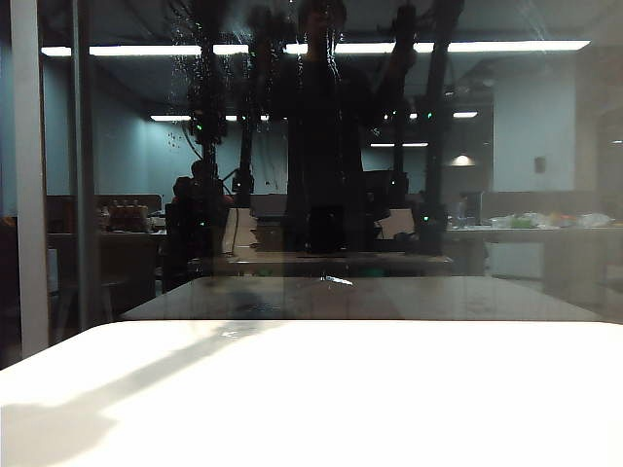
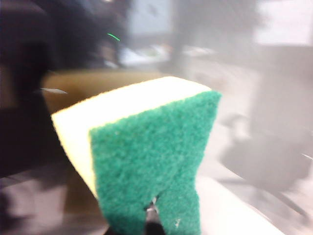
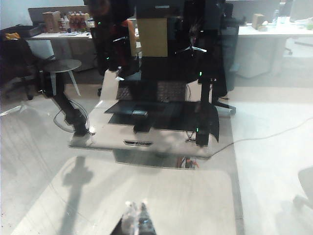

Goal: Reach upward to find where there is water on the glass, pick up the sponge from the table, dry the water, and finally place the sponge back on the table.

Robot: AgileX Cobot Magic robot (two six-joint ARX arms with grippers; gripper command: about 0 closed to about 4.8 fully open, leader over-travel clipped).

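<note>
The sponge, yellow foam with its green scouring layer facing the camera, fills the left wrist view. My left gripper is shut on its lower edge, and one dark finger presses into the green side. That view is blurred. Neither arm shows directly in the exterior view, only as dark mirror images. The water runs as thin pale streaks and droplets high on the glass, left of centre. My right gripper is shut and empty, pointing at the pane. The white table lies below.
A grey vertical frame bar stands at the pane's left edge. The glass mirrors the robot's arms, a person and bright ceiling light strips. A soft shadow crosses the table's left part.
</note>
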